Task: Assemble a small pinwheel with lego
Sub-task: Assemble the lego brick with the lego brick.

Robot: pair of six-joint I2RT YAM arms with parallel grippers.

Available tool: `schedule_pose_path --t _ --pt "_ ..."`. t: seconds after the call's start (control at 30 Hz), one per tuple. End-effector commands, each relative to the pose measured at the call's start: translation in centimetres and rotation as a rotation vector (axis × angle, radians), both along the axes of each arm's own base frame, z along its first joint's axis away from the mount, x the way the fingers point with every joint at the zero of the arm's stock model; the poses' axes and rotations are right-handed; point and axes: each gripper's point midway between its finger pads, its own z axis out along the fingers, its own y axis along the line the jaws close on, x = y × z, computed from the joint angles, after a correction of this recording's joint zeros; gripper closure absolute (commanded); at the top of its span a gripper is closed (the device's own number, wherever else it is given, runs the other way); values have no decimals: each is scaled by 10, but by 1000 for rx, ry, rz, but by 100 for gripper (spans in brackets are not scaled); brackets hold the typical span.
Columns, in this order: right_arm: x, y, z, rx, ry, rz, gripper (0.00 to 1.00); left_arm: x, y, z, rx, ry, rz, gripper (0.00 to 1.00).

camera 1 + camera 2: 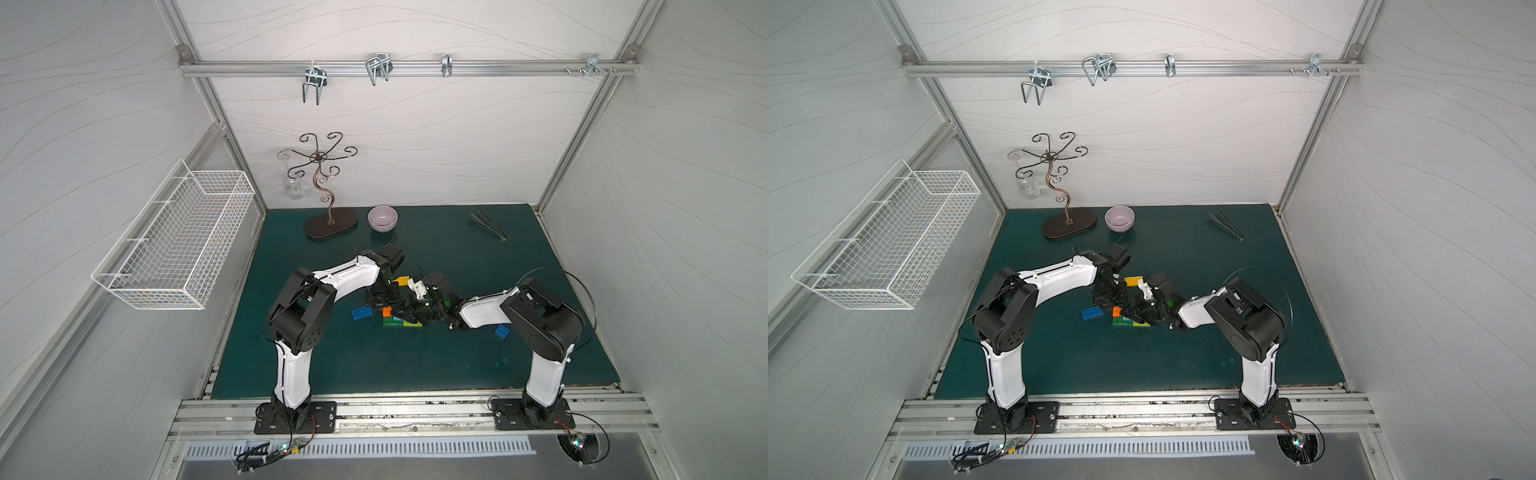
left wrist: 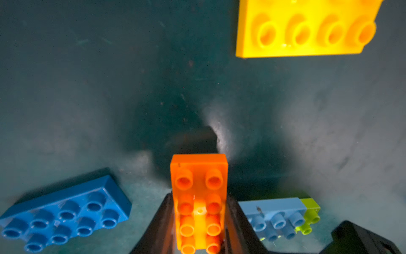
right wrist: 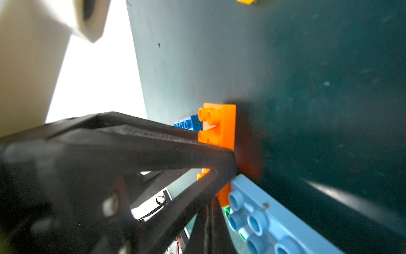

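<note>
Our left claw (image 2: 198,198) grips the orange brick (image 2: 198,171); our right claw (image 3: 228,162) is closed, empty. Next we likely press it onto the light blue brick (image 2: 272,211).

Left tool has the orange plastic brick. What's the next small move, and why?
Probably shift the orange rectangular studded brick sideways over the light blue rectangular brick and lower it onto those studs. The left tool is clamped on it beside that brick, not over it, and the shut right tool sits close by, perhaps to steady it.
</note>
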Motion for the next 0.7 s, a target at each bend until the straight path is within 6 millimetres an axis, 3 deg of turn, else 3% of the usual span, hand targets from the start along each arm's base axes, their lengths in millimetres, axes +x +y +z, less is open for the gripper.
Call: schedule_pose_path --t 0.0,0.4,0.67 --pt "-8 -9 -12 -88 15 1 100 -13 -6 -6 15 36 -48 89" --pt "-15 -17 -28 -167 41 1 100 -20 -3 -10 28 40 -60 72" --pt "-21 -29 -40 -219 55 -10 100 -15 -8 0 -12 -17 -63 63"
